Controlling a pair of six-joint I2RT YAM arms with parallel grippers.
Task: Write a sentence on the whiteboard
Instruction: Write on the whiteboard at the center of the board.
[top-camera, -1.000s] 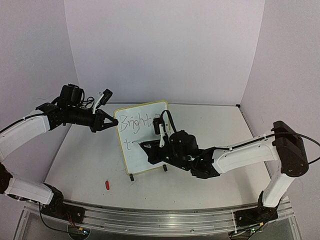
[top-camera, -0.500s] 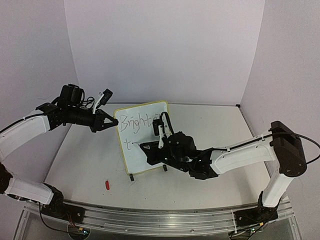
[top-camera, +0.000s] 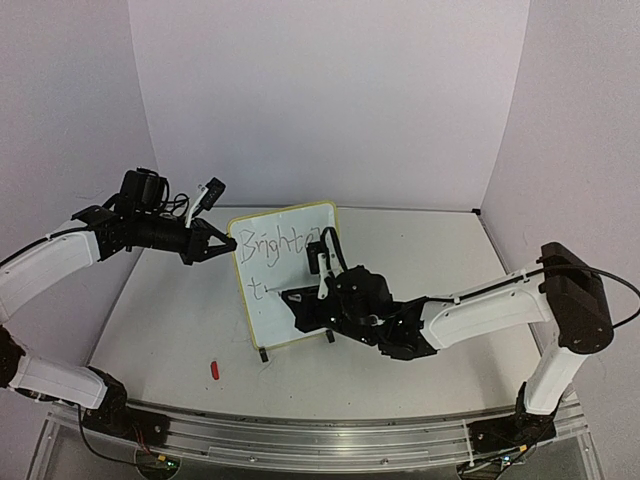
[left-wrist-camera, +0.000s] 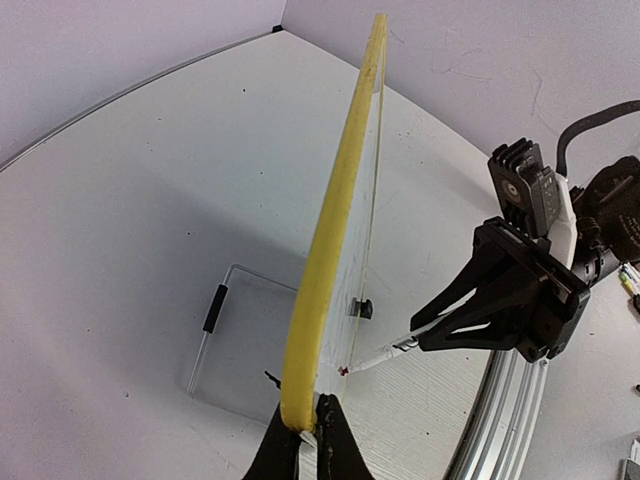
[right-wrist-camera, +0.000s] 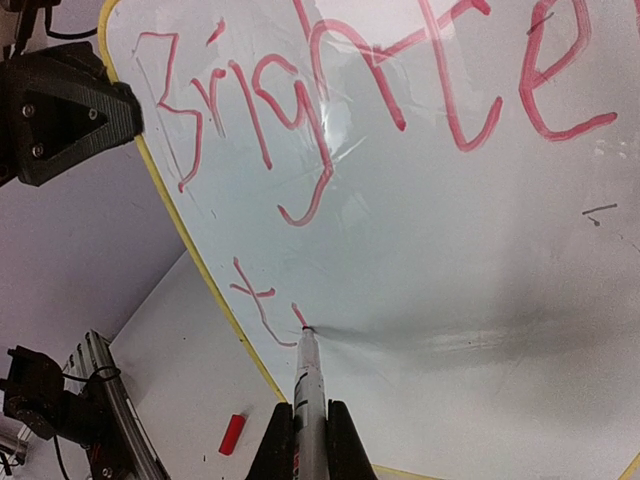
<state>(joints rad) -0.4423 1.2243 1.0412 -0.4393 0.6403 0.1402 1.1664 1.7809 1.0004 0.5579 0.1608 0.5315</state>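
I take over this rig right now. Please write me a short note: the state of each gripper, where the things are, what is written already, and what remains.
Left gripper: shut on the yellow rim of the whiteboard, which stands on the table.
Right gripper: shut on the marker, its tip touching the board just right of the "t".
Done: the sentence, in red, reads "Brighte" on line one, and the arm hides its end. Line two has a "t" and the start of one more stroke.
Left: the rest of the sentence.
A red cap lies on the table, front left of the board.
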